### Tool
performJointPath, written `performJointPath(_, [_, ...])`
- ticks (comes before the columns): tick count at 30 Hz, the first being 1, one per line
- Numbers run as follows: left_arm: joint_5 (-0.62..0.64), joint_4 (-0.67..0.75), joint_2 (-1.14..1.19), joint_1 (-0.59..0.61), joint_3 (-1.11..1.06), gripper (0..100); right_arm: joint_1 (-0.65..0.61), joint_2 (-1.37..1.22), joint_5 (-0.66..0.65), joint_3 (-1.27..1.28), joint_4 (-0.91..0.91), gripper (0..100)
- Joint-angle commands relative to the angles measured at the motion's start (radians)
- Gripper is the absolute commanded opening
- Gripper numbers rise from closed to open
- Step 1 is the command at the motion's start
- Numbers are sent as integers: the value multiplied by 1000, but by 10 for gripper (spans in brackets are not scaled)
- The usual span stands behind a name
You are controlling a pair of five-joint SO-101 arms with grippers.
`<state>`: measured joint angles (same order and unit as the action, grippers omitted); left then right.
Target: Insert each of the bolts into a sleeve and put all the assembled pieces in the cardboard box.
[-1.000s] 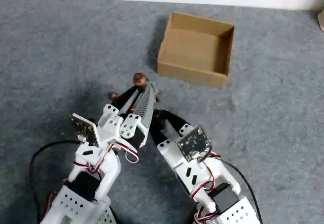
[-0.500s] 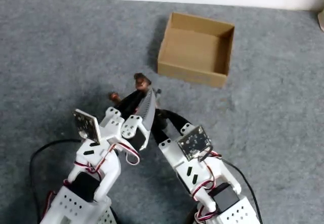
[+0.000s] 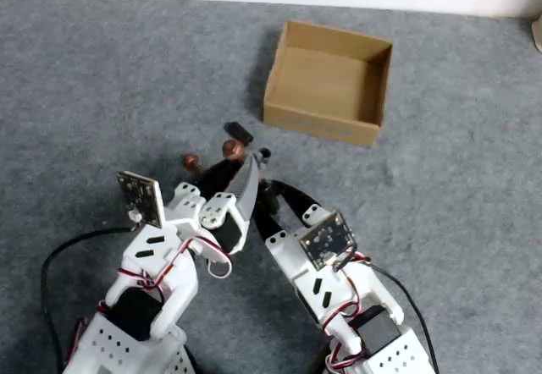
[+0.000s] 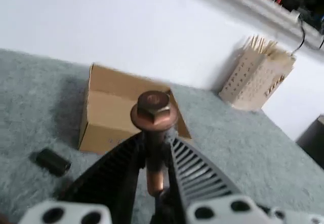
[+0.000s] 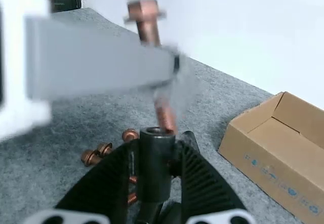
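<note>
My left gripper [image 4: 154, 145] is shut on a copper bolt [image 4: 153, 111], head up, also seen as the bolt [image 3: 230, 148] in the high view. Close below it, my right gripper [image 5: 155, 147] is shut on an upright black sleeve [image 5: 153, 158]. In the right wrist view the bolt [image 5: 145, 12] slants down and its tip meets the sleeve's open mouth. The left gripper [image 3: 243, 171] and right gripper [image 3: 265, 198] stand side by side in front of the cardboard box [image 3: 330, 113]. A second black sleeve [image 3: 238, 131] lies on the carpet beyond them.
Loose copper bolts [image 5: 97, 153] lie on the grey carpet near the grippers, one bolt [image 3: 191, 162] showing left of the left gripper. The box [image 4: 101, 133] stands open-topped. A perforated wooden block [image 4: 258, 74] stands by the far wall.
The left gripper has come down a little with the bolt, bringing it over the right gripper's sleeve. The black sleeve on the carpet has come into sight. The right arm kept still.
</note>
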<state>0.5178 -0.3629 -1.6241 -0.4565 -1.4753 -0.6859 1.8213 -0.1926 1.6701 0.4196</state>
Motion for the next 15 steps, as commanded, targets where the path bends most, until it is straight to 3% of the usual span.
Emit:
performJointPath(1, [6,35,-13,-15,99,5,19,12,-12,30,-33,4])
performJointPath(15, [8,-68,-15,-45,156,5,24,13,-14,30,-35,4])
